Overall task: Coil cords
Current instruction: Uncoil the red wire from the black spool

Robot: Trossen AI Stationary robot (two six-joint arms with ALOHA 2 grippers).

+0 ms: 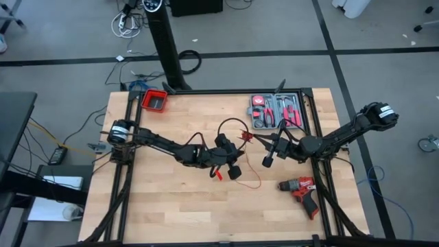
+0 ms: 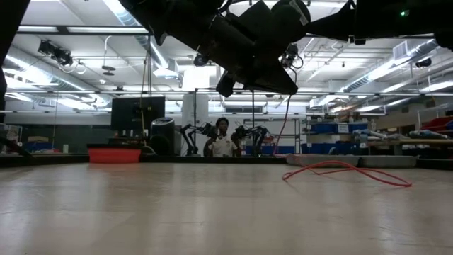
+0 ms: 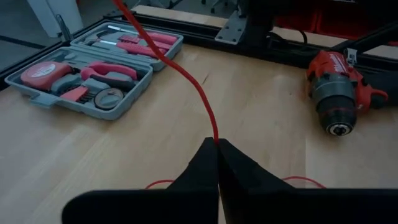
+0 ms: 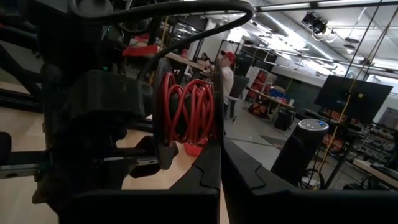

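The cord is a thin red wire. Part of it is wound into a small bundle of red loops (image 4: 186, 112) held in the air at mid-table (image 1: 244, 137). A slack stretch lies on the table (image 1: 255, 182), and it also shows in the low view (image 2: 347, 170). My left gripper (image 1: 236, 147) is shut on a single strand of the wire (image 3: 186, 74). My right gripper (image 1: 250, 138) is shut at the bundle, higher than the left gripper. A thin black stretch of cord arches above them (image 1: 230, 125). My left gripper pinches one strand of the red wire (image 3: 216, 139) between its two fingertips. The strand runs straight away from the fingers, up and clear of the table. My right gripper is shut on the black rim of the spool that holds the bundle (image 4: 210, 115). The loops stand upright above its fingers (image 4: 208, 168), clear of the table. The left arm's body crowds the spot, so I cannot tell how many loops the spool holds.
An open grey tool case (image 1: 276, 111) lies at the far right. A red drill (image 1: 302, 190) lies at the near right. A red bin (image 1: 155, 101) sits at the far left corner. A person stands in the room beyond the table (image 2: 223, 142).
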